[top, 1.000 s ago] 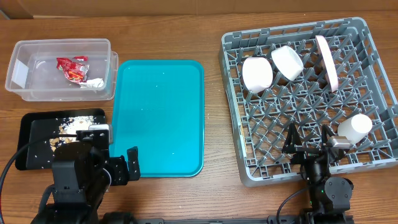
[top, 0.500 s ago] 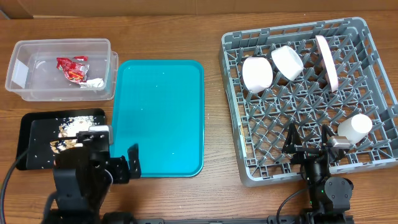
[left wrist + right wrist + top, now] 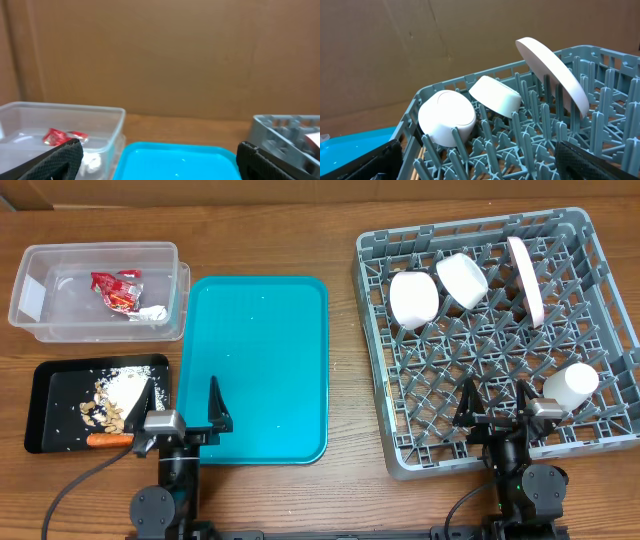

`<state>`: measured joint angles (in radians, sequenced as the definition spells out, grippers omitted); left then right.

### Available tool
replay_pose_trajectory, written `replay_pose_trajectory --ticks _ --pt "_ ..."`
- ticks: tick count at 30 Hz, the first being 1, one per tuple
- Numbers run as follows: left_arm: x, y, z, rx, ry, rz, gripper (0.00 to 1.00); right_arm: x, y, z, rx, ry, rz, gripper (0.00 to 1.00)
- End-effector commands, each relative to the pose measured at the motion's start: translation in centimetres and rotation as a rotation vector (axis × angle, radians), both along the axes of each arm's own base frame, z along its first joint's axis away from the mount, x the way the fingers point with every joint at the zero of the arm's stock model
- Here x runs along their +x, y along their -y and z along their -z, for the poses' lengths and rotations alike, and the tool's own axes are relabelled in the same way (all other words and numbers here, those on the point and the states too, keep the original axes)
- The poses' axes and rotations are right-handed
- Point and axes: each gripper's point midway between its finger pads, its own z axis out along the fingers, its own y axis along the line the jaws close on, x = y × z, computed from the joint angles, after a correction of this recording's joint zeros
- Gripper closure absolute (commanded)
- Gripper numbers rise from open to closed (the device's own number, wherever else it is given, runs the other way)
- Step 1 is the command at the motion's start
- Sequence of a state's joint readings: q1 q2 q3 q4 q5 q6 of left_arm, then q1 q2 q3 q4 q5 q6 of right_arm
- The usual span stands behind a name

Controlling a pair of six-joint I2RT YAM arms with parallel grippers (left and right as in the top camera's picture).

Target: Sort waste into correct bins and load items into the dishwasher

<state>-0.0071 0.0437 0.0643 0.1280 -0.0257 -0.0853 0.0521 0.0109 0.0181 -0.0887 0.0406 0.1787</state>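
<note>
My left gripper [image 3: 184, 406] is open and empty, raised at the front edge between the black food-scrap tray [image 3: 45, 395] and the empty teal tray [image 3: 260, 360]. In the left wrist view its fingers [image 3: 157, 162] frame the teal tray [image 3: 175, 157] and the clear bin [image 3: 60, 125] holding red wrappers [image 3: 62, 136]. My right gripper [image 3: 495, 408] is open and empty over the front of the grey dish rack [image 3: 375, 330]. The rack holds two white bowls [image 3: 413, 298] [image 3: 462, 278], a plate [image 3: 525, 280] and a cup [image 3: 570, 385]. In the right wrist view, between the fingers [image 3: 477, 162], the bowls [image 3: 447, 117] and plate [image 3: 552, 75] stand ahead.
The clear bin [image 3: 30, 260] with red wrappers [image 3: 117, 288] and white paper sits at the back left. The black tray carries crumbs, white scraps and an orange piece [image 3: 108, 440]. A brown cardboard wall stands behind the table.
The left arm has turned and shifted a little at the front edge, uncovering the black tray. The right arm has not moved.
</note>
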Motion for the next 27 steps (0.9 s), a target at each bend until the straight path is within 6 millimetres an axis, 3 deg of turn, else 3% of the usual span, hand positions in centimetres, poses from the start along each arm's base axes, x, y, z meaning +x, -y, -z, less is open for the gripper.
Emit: replay_pose_trajectory --ticks 1,5,27 --pt "0.1 -1.6 2.4 0.014 -0.039 -0.096 0.0 0.0 0.0 0.1 -0.002 0.005 0.0 0.0" --pt "0.3 -1.1 6.8 0.01 -0.216 -0.063 0.0 0.0 0.0 0.1 -0.002 0.005 0.0 0.0" --pt "0.3 -0.9 6.8 0.01 -0.217 -0.052 0.0 0.0 0.0 0.1 -0.002 0.005 0.0 0.0"
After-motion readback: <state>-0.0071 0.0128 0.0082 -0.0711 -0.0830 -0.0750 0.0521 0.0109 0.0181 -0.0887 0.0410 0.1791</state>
